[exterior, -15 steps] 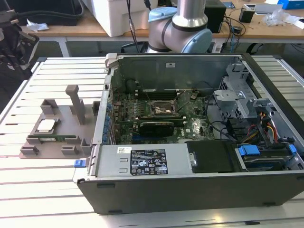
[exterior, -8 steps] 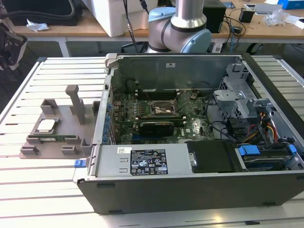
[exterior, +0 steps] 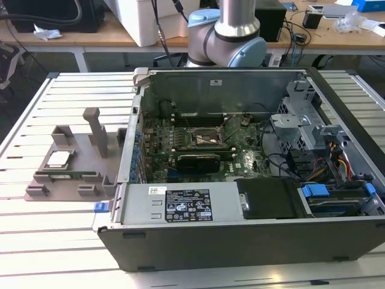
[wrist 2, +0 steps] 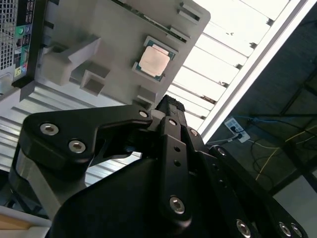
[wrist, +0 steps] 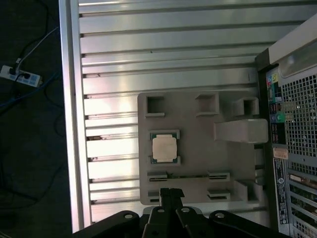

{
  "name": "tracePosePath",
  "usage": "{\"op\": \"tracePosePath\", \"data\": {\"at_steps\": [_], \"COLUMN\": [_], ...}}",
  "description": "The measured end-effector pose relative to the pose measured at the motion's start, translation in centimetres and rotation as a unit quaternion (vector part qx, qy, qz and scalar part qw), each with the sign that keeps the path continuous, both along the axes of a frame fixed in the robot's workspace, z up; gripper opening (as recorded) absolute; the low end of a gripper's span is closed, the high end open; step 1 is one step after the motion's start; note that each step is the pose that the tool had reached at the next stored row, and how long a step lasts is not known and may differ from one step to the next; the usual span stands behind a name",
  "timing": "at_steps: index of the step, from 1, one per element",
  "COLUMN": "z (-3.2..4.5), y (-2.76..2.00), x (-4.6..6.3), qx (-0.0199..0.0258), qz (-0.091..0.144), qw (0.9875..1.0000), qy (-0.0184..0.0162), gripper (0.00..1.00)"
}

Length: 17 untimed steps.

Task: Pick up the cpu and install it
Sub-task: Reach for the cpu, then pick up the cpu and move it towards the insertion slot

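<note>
While I am hovering over the slatted metal table [exterior: 54, 253], my gripper [wrist: 171, 192] is pressing its two black fingers together, tip against tip, and gripping nothing.

The cpu [wrist: 165, 148] is lying flat, silver top up, in a shallow square pocket of the grey fixture tray [wrist: 198, 163]. In the exterior view the tray is sitting on the table at the exterior view's left of the open computer case [exterior: 240, 241], and the cpu is resting toward the tray's left side, well apart from the case. Inside the case, the dark socket frame [exterior: 201, 139] on the green board is standing open and appears to be holding no chip, so I am judging the install as not yet done.

In both wrist views the cpu is showing below me and a little ahead of my closed fingertips, not touching them. A strip of the tray with small slotted blocks is lying between my tips and the chip. Being square, the chip is offering no long axis; its sides are running parallel to the tray's edges. In the first wrist view my fingers are looking lined up with the chip's middle.
</note>
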State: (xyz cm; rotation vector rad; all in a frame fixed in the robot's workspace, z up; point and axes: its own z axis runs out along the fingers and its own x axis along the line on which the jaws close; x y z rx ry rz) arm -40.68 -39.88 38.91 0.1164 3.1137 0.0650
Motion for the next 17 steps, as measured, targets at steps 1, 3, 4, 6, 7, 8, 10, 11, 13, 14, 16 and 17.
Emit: {"op": "tracePosePath", "data": {"at_steps": [1, 3, 4, 6, 7, 8, 10, 11, 13, 14, 16, 17], "z": [0.0, -0.01, -0.01, -0.01, 0.0, -0.01, 0.0, 0.0, -0.01, 0.0, -0.01, -0.01], "y": [0.0, 0.0, 0.0, 0.0, 0.0, 0.0, 0.0, 0.0, 0.0, 0.0, 0.0, 0.0], "x": [-0.37, -0.63, -0.64, -0.66, -0.66, -0.66, -0.66, -0.67, -0.67, -0.67, -0.67, -0.68], "qx": [0.0, 0.0, 0.0, 0.0, 0.0, 0.0, 0.0, -0.0001, 0.0, 0.0, 0.0, 0.0], "qz": [0.0, 0.0, 0.0, 0.0, 0.0, 0.0, 0.0, 0.0, 0.0, 0.0, 0.0, 0.0], "qw": [1.0, 1.0, 1.0, 1.0, 1.0, 1.0, 1.0, 1.0, 1.0, 1.0, 1.0, 1.0], "qy": [0.0, 0.0, 0.0, 0.0, 0.0, 0.0, 0.0, 0.0, 0.0, 0.0, 0.0, 0.0], "gripper": [0.11, 0.11, 0.11, 0.11, 0.11, 0.11, 0.11, 0.11, 0.11, 0.11, 0.11, 0.11]}}
